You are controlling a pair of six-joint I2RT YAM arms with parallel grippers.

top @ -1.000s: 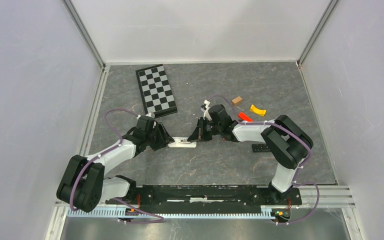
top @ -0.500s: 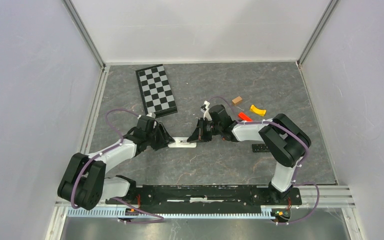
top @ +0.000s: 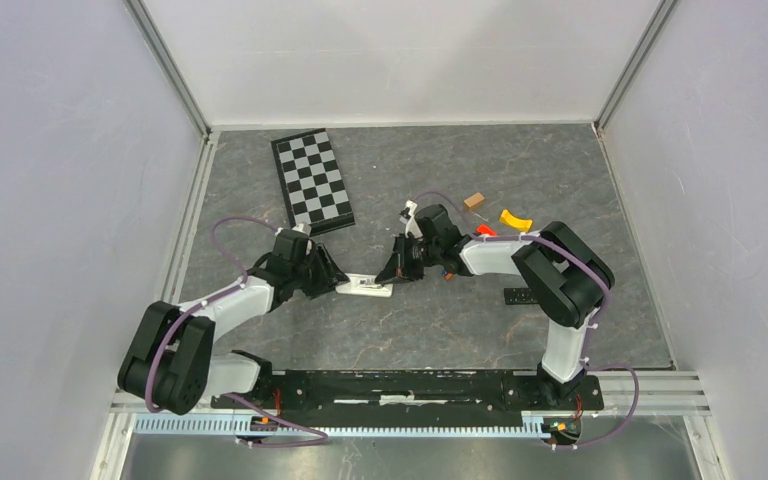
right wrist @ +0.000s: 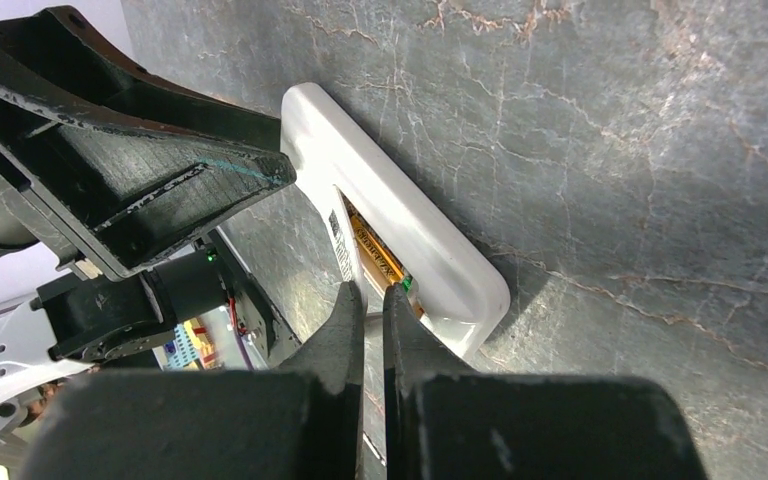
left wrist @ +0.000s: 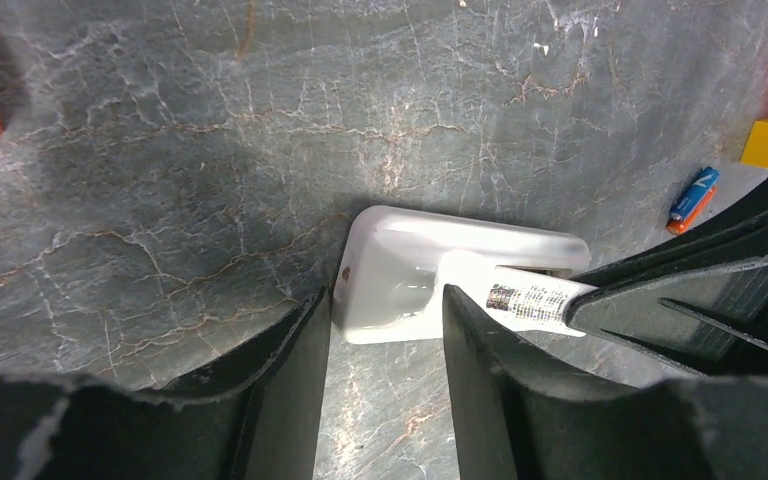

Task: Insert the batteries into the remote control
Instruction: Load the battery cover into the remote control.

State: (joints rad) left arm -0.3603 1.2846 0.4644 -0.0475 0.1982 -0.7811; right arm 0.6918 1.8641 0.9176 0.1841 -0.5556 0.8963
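Note:
The white remote [top: 368, 287] lies back-up on the table between the two arms. My left gripper [left wrist: 385, 300] grips its near end, one finger at the short end and the other by the battery bay. The remote's open battery bay holds a gold-brass battery [right wrist: 375, 250]. My right gripper [right wrist: 374, 292] is shut on the remote's thin white battery cover, and its tips press at the bay's edge by that battery. In the top view the right gripper [top: 394, 272] meets the remote's right end and the left gripper [top: 333, 284] its left end. A blue and orange battery [left wrist: 693, 198] lies loose on the table beyond the remote.
A checkerboard [top: 312, 181] lies at the back left. A wooden block [top: 474, 200], a yellow block [top: 515, 219] and a red block [top: 485, 232] sit behind the right arm. A flat black piece [top: 520, 296] lies to the right of the remote.
The right arm has drifted slightly left and the remote has turned a little under the two grippers. Both grippers keep their hold and place.

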